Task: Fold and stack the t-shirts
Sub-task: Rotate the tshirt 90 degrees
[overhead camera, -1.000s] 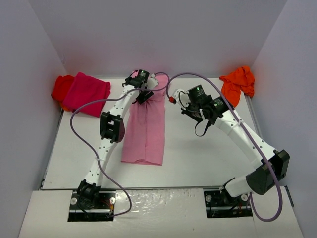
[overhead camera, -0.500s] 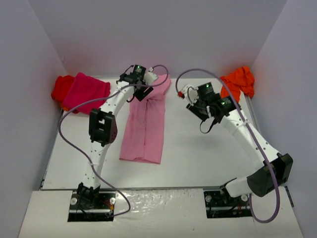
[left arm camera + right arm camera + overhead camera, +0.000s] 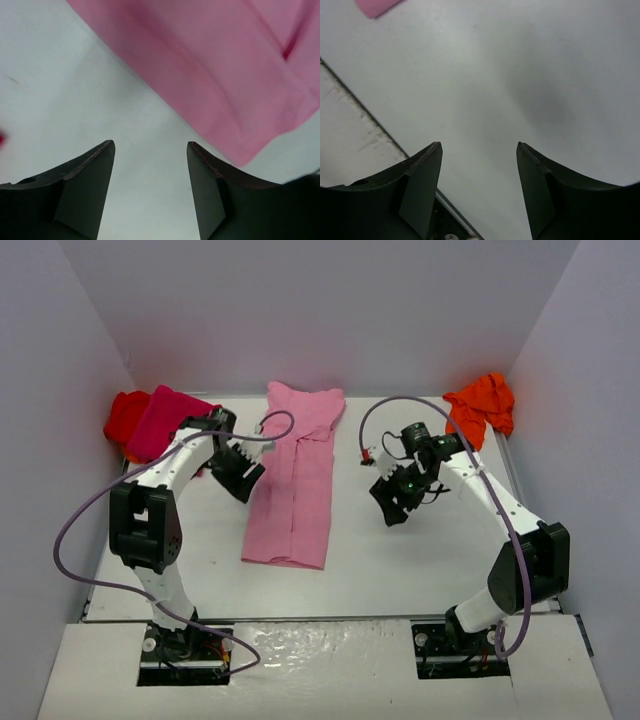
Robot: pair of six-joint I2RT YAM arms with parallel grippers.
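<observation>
The light pink t-shirt (image 3: pixel 295 480) lies folded into a long strip down the middle of the table, collar end toward the back wall. My left gripper (image 3: pixel 246 480) hovers just left of the strip, open and empty. In the left wrist view (image 3: pixel 150 145) the pink t-shirt (image 3: pixel 225 75) fills the upper right, apart from the fingers. My right gripper (image 3: pixel 392 510) is open over bare table to the right of the strip, with nothing between its fingers (image 3: pixel 425 180). The magenta t-shirt (image 3: pixel 165 420) lies over the red t-shirt (image 3: pixel 122 418) at the back left. The orange t-shirt (image 3: pixel 480 410) is crumpled at the back right.
White walls close in the table on the left, back and right. The table's near edge (image 3: pixel 365 115) shows in the right wrist view, with a pink t-shirt corner (image 3: pixel 375 6) at the top. Purple cables loop from both arms.
Both grippers have drawn back from the far end of the pink t-shirt toward the table's middle. The right gripper has opened. The shirt's far end now lies flat.
</observation>
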